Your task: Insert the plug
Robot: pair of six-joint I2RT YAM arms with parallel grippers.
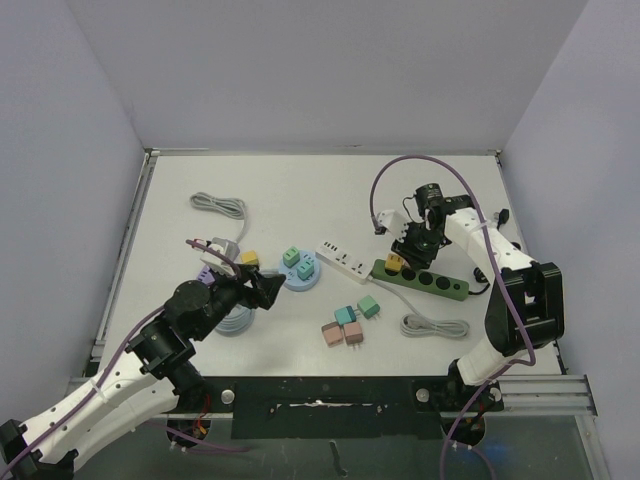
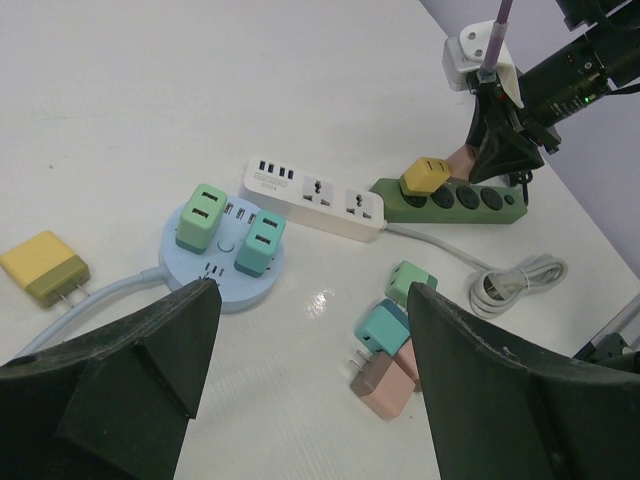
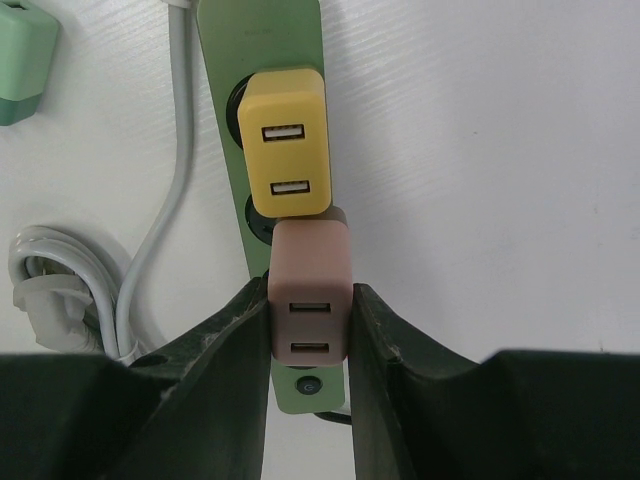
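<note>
Insertion step: right fingers [image 3: 235, 350] clamped on pink plug [image 3: 311, 290], over green power strip [image 3: 260, 30] at right of table [image 1: 300, 190], just beside yellow plug [image 3: 289, 140]; left fingers [image 2: 130, 350] spread wide, empty. Next: align prongs with free socket, press straight down.

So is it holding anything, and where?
The right gripper has the pink plug between its jaws, by its two sides. The left gripper holds nothing.

pink plug [image 3: 310, 290] | yellow plug [image 3: 288, 140] | green power strip [image 3: 225, 40] | white table [image 3: 480, 150]
</note>
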